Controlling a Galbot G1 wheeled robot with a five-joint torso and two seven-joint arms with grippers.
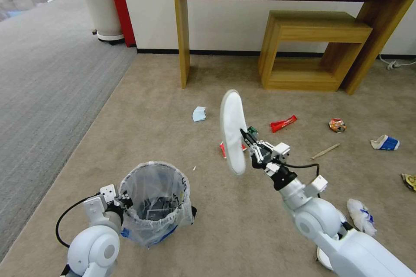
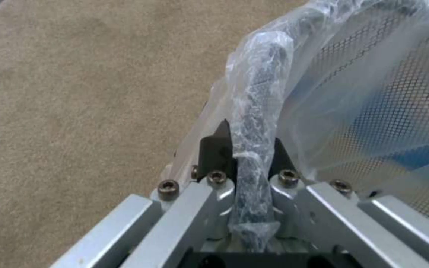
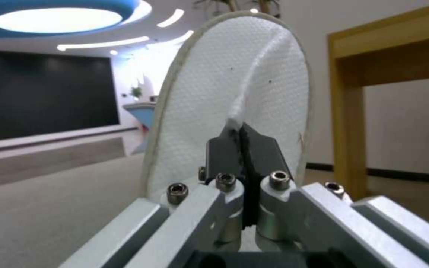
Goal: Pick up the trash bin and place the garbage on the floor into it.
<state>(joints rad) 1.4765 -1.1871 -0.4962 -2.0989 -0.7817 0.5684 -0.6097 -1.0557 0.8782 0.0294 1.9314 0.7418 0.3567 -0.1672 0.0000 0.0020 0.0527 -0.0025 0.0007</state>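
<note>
The left claw [image 1: 122, 201] is clamped on the rim of the small round dark mesh trash bin [image 1: 156, 201], lined with a crinkly translucent plastic bag folded over its edge; in the left wrist view its 2 dark fingers [image 2: 214, 152] pinch the bag-wrapped rim between them. From the head view I cannot tell whether the bin rests on the beige short-pile carpet floor [image 1: 242, 225] or hangs just above it.

The right claw [image 1: 248, 136] is closed on a flat white fabric slipper [image 1: 232, 132], held upright in the air above the floor, to the right of the bin and beyond it. The right wrist view shows the slipper's textured sole [image 3: 234, 100] gripped by a fold in its middle.

Scattered on the carpet farther out lie a pale blue mask [image 1: 199, 114], a red wrapper [image 1: 283, 123], a thin wooden stick [image 1: 324, 151], a crushed blue-white paper cup [image 1: 385, 142] and a crumpled white plastic bag beside the right arm. A 2-tier wooden desk [image 1: 303, 30] stands against the wall.
</note>
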